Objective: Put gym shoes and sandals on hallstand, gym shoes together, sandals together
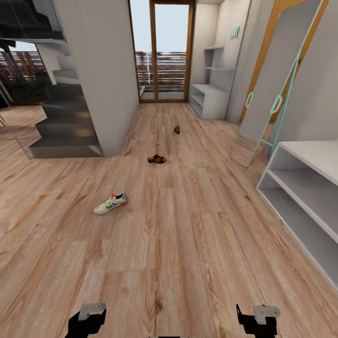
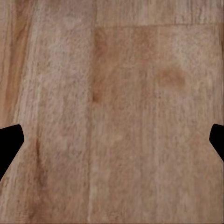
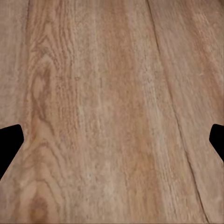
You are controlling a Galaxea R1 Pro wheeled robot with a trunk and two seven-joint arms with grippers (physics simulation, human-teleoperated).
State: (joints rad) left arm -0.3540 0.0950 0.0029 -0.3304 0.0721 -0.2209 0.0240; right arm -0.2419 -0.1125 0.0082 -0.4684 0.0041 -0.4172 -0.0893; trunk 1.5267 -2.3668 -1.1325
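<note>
Wood-grain corridor floor (image 1: 188,244) holds one gym shoe (image 1: 111,203) at eleven o'clock and two sandals (image 1: 157,159) toward twelve, the hallstand (image 1: 305,197) at two o'clock bare, both hands spread apart and empty.

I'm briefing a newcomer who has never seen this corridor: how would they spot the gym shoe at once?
Start at the dark staircase on the left, then look nearer along the corridor floor. The gym shoe lies there alone. It is white with green stripes and a red heel, unlike the two small brown sandals farther down.
</note>
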